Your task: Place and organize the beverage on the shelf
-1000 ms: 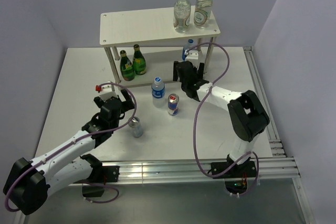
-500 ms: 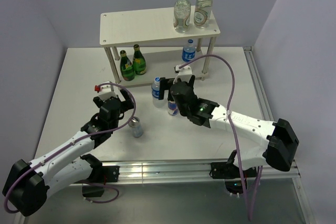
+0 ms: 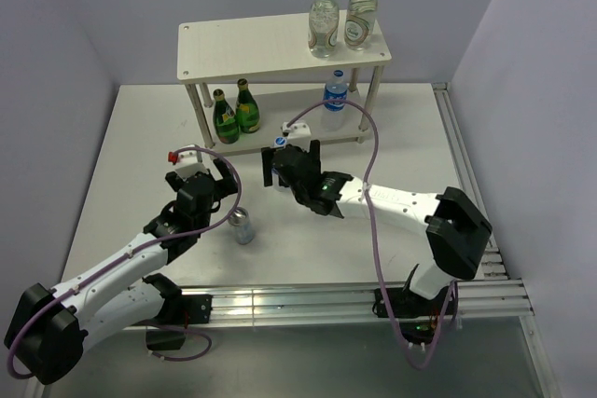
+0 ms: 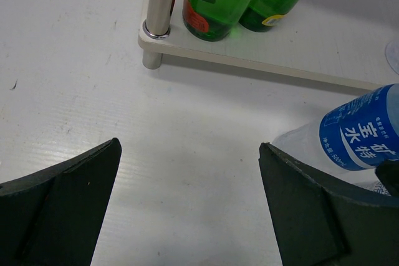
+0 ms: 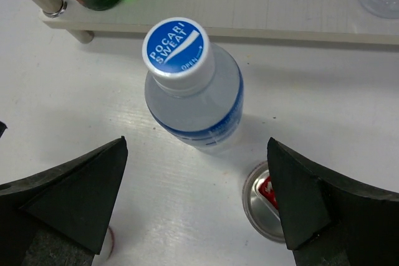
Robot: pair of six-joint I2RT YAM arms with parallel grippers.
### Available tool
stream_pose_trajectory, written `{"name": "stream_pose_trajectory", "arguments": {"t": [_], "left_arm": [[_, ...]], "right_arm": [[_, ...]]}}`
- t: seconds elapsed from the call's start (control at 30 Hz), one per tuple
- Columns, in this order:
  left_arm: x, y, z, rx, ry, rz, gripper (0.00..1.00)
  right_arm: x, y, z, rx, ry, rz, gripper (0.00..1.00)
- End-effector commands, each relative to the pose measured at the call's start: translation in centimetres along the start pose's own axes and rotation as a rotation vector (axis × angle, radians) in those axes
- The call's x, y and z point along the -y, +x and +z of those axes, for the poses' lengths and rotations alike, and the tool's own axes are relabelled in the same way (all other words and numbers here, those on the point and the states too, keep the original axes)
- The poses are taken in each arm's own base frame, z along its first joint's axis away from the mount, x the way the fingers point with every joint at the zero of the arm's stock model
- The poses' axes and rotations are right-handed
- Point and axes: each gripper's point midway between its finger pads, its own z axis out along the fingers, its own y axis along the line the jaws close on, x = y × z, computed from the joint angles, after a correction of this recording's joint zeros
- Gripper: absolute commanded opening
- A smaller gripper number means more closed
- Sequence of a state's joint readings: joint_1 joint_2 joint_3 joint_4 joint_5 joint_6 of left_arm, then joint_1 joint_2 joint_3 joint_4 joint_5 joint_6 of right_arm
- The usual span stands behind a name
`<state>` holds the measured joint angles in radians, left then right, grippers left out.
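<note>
The shelf [image 3: 242, 44] stands just beyond the right gripper [image 5: 196, 160], its lower board a little past the fingertips. On that board two green bottles [image 3: 235, 111] stand ahead and to the gripper's left, and a blue-labelled bottle [image 3: 334, 90] ahead and to its right. Two clear glass bottles [image 3: 340, 18] are on the top board.

The drink in hand is the Pocari Sweat bottle [image 5: 193, 95]. It is upright on the table [image 3: 140, 156], straight ahead of the right gripper and centred between its fingers, which stand wide apart with nothing in them.

To do this well, I would bring the gripper down and forward so the pads meet the bottle's body below the shoulder, not the cap — a tall, light bottle gripped high is likely to tip. A small can [image 5: 265, 200] sits close to the finger on the right of the wrist view, so the approach should stay square or that finger may knock it. The lower board looks free between the green bottles and the blue-labelled one.

The left gripper [image 4: 190, 154] is equally wide and empty, with a silver can [image 3: 242, 226] just to its right and slightly behind.

A second ago the right gripper was at the shelf's right end beside the blue-labelled bottle. It has since swung left over the small can — now hidden under the arm from above — to this bottle. The left arm and every drink are unmoved.
</note>
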<state>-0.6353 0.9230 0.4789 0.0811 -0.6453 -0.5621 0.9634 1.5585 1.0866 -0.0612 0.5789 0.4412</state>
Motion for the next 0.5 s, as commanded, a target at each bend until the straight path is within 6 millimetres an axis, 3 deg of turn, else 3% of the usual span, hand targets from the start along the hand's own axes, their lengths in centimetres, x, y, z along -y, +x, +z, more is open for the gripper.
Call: {"name": "stream_pose_trajectory", "arguments": {"t": [0.0,0.33,0.47], "left_arm": [[0.1,-1.3,-0.2,0.029,-0.003,-0.020,0.99],[0.5,-1.2,-0.1,0.025,0.013,-0.024,0.99],[0.5,-1.2,-0.1,0.023,0.013,-0.020,0.99]], "right_arm": [[-1.7,-2.7,0.6,0.063,-0.028,0.044,1.00],[-1.6,-2.3,4.7,0.085,0.025,0.054,0.99],[-1.3,-2.1,6.5,0.116,0.074,0.043,0.83]]}}
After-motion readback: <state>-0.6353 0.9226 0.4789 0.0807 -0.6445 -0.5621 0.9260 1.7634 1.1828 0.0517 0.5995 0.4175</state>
